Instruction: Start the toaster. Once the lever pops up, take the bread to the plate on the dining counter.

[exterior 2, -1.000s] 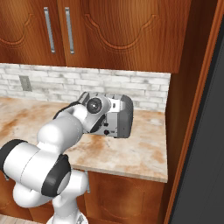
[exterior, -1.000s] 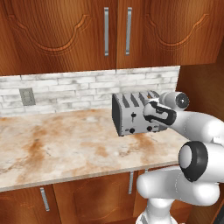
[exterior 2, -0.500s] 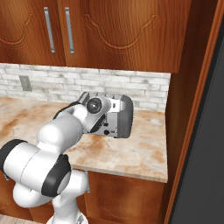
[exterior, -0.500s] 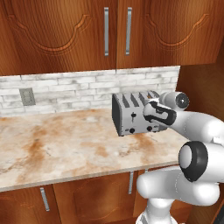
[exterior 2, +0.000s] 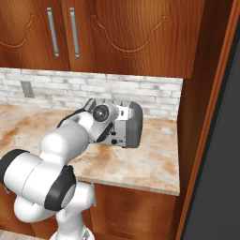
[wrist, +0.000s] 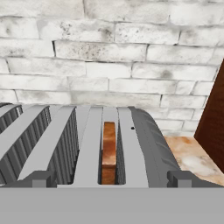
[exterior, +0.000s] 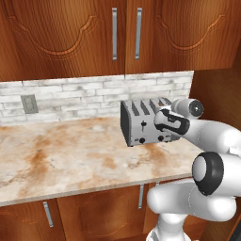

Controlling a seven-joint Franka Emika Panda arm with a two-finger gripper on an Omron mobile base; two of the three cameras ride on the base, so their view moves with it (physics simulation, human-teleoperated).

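The silver-grey toaster (exterior: 143,123) stands on the counter against the brick wall, also seen from its right side as the toaster (exterior 2: 129,123). The bread (wrist: 109,151) sits upright and low in the rightmost slot, its brown crust edge toward me. My gripper (exterior: 163,122) hangs at the toaster's front right, level with its top edge. In the hand view my gripper (wrist: 109,180) is open wide, its fingertips (wrist: 40,178) spread to either side of the bread's slot, with nothing between them. The plate and the dining counter are out of view.
The beige marbled countertop (exterior: 61,160) stretches left of the toaster. A tall brown wood panel (exterior 2: 206,117) closes in on the right. Wall cabinets (exterior: 117,37) hang above, and an outlet (exterior: 29,104) is set in the brick backsplash.
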